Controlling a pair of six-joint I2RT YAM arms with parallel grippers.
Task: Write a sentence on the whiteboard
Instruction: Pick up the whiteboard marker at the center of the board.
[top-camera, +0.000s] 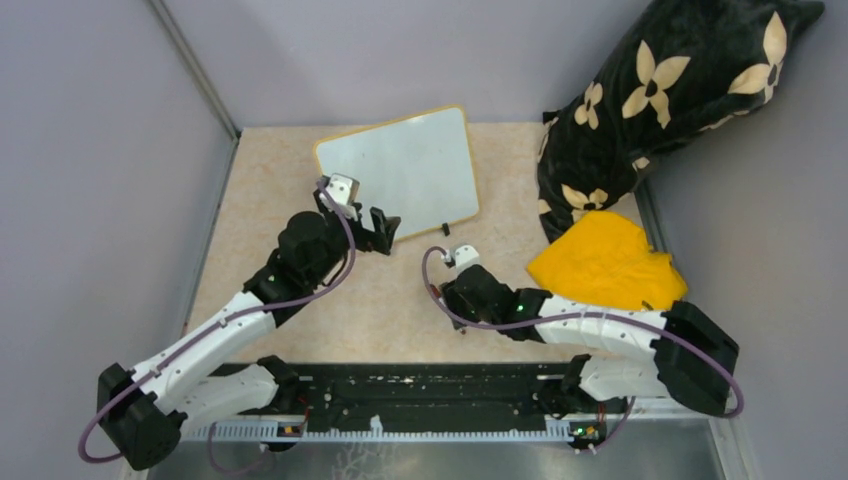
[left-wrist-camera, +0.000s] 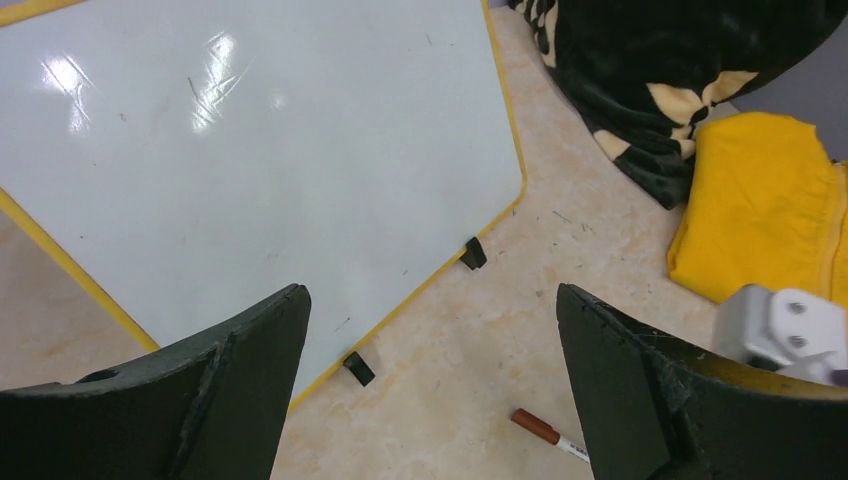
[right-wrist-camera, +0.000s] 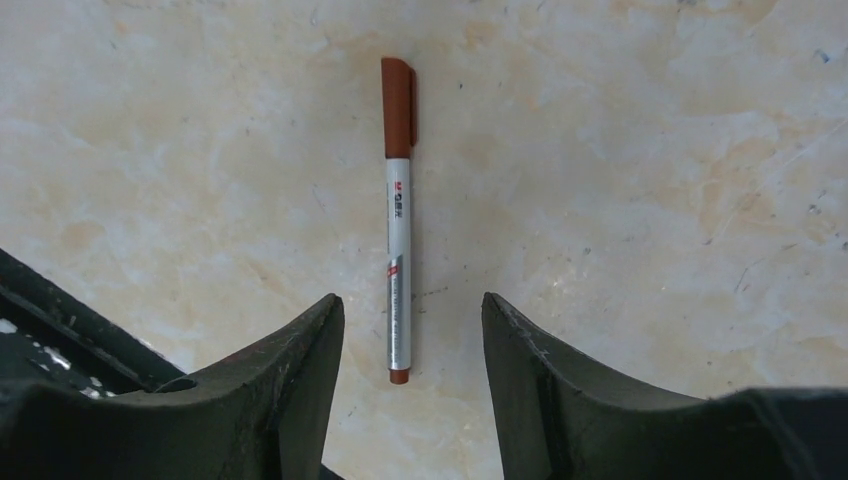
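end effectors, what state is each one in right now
Left end effector: open, empty, by the whiteboard edge.
Right end effector: open, above the marker, not gripping it.

In the left wrist view you lose the flat white, yellow-framed whiteboard (left-wrist-camera: 250, 150) past the top and left edges, and its near corner behind a black finger (left-wrist-camera: 230, 390) of the left pincer (left-wrist-camera: 432, 300). The other finger covers the tail of the slim brown-capped silver marker pen (left-wrist-camera: 540, 430). Its barrel print, in the right wrist view, is too small to read. The top view crops the black flowered plush cushion (top-camera: 680, 90).
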